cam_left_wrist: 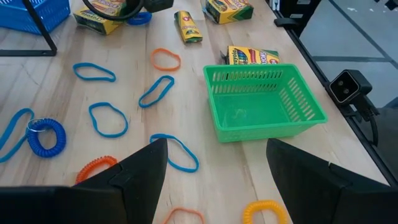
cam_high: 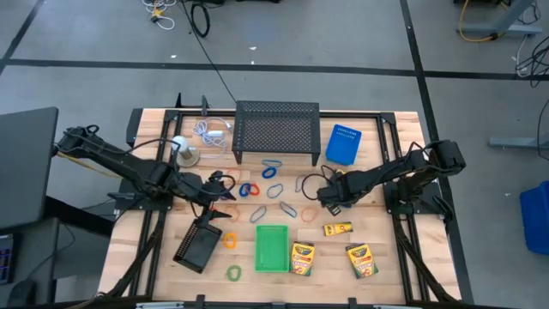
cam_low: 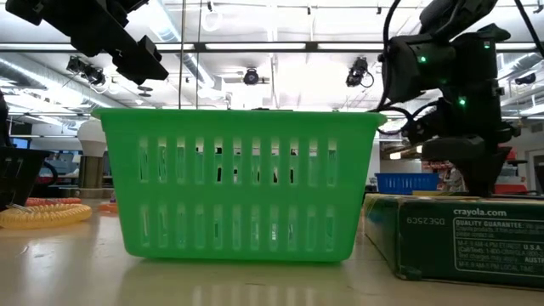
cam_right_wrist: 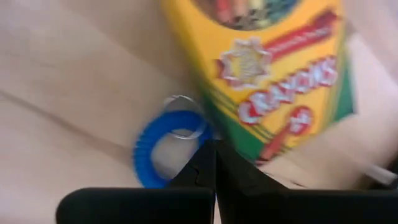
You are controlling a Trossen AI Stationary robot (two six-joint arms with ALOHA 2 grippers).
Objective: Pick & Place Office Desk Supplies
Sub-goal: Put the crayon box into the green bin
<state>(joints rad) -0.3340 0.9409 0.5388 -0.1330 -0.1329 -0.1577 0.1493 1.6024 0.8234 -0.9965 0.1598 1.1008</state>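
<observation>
Several yellow crayon boxes point(cam_high: 302, 257) point(cam_high: 361, 260) point(cam_high: 337, 228) lie flat near the green basket point(cam_high: 272, 247) at the table's near middle. Thin loops in blue point(cam_high: 273, 172), orange point(cam_high: 230, 240) and green point(cam_high: 233, 273) lie scattered on the wood. My right gripper point(cam_high: 324, 199) points steeply down, shut, its tips point(cam_right_wrist: 213, 152) between a blue coiled loop point(cam_right_wrist: 163, 146) and another crayon box point(cam_right_wrist: 273, 74). My left gripper point(cam_left_wrist: 216, 146) hangs open above the loops left of centre point(cam_high: 219, 189), with nothing between its fingers. My right gripper's shut fingertips point(cam_right_wrist: 208, 158) come from above at the spot where the blue coiled loop's edge point(cam_right_wrist: 198, 134) meets the crayon box's corner point(cam_right_wrist: 239, 140). Both lie flat on the table. Whether the tips touch either one, I cannot tell.
A black mesh shelf point(cam_high: 276, 130) and a blue box point(cam_high: 343, 144) stand at the far side, with a white coiled cable point(cam_high: 210, 130) and a white ball point(cam_high: 180, 148) at the far left. A black basket point(cam_high: 199, 245) lies near left. Bare wood shows at the near right.
</observation>
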